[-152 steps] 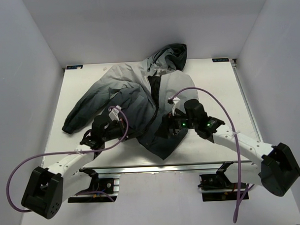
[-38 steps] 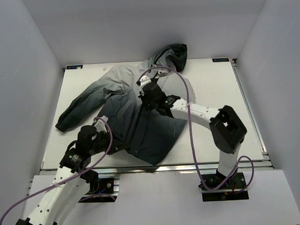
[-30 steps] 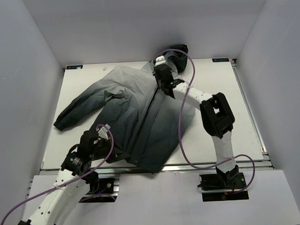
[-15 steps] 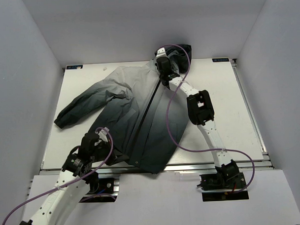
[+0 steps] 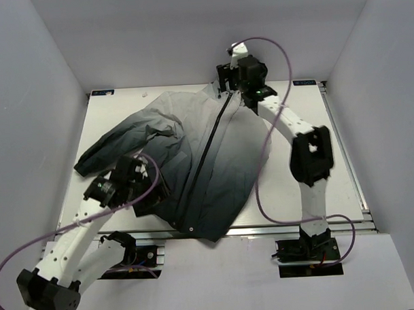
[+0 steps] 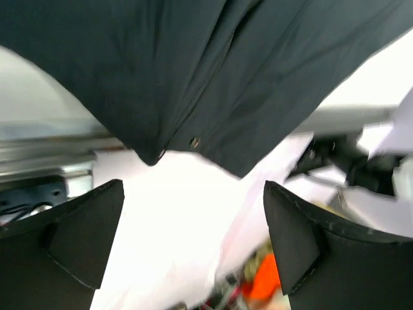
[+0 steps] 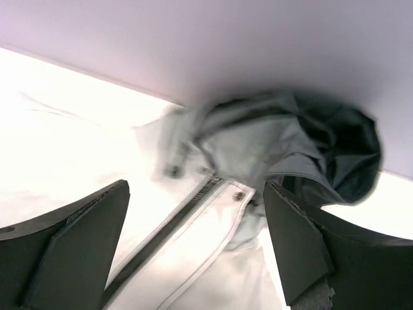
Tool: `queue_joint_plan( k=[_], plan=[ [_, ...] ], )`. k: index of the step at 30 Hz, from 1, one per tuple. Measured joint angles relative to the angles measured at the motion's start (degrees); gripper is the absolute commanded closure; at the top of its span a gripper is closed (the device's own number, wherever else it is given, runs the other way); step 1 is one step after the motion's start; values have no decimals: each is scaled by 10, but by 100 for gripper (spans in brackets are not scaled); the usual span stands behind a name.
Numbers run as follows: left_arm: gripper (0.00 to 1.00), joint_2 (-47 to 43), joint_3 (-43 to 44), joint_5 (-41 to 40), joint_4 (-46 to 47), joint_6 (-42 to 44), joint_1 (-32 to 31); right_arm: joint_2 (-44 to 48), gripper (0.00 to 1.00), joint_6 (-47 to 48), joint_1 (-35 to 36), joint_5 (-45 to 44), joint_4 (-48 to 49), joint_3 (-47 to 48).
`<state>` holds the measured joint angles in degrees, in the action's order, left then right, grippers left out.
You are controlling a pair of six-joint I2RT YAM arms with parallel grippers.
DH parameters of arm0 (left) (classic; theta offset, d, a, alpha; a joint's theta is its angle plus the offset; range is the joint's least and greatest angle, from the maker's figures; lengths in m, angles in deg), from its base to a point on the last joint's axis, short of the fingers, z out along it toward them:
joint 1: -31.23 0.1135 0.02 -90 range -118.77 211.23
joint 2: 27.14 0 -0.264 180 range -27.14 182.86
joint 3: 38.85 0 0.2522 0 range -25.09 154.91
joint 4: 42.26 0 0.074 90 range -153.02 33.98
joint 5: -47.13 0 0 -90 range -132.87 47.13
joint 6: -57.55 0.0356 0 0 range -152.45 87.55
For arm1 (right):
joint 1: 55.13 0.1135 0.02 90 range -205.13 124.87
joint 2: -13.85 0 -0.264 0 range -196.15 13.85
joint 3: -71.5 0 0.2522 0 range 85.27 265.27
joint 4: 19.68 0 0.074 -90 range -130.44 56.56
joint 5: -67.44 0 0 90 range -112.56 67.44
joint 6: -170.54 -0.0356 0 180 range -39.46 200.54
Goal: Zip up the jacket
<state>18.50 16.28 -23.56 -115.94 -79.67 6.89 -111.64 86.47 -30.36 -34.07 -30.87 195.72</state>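
The jacket (image 5: 220,154) lies spread on the white table (image 5: 308,117), light grey at the shoulders and black at the hem. Its dark zipper (image 5: 210,145) runs as one closed line from collar to hem. My right gripper (image 5: 226,76) hangs open above the collar at the back. In the right wrist view the collar, the zipper top (image 7: 174,223) and the hood (image 7: 322,148) show past the right gripper (image 7: 195,194), which holds nothing. My left gripper (image 5: 148,196) is open beside the left hem. In the left wrist view the left gripper (image 6: 193,194) is also empty, below the black hem (image 6: 193,64).
The hem drapes over the table's front rail (image 5: 277,229). The jacket's left sleeve (image 5: 101,152) stretches toward the left wall. Purple cables (image 5: 261,160) loop over both arms. The right arm reaches nearly to the back wall (image 5: 189,40).
Both grippers have opened and let go of the jacket. The right one has lifted off the collar toward the back wall. The left arm has swung up and away from the hem.
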Motion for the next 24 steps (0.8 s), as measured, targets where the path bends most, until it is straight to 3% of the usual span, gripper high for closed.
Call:
queue_joint_plan(
  k=[8,13,19,24],
  plan=[
    [2,138,242,-214,-37,24,0,389,11,-125,17,17,-23,-281],
    [2,225,377,-322,29,64,47,551,11,-226,11,-33,-120,-438],
    [2,309,446,-337,86,99,170,708,10,-267,11,-85,-265,-584],
    [2,318,400,-335,108,110,198,799,10,-279,11,-110,-298,-605]
  ],
)
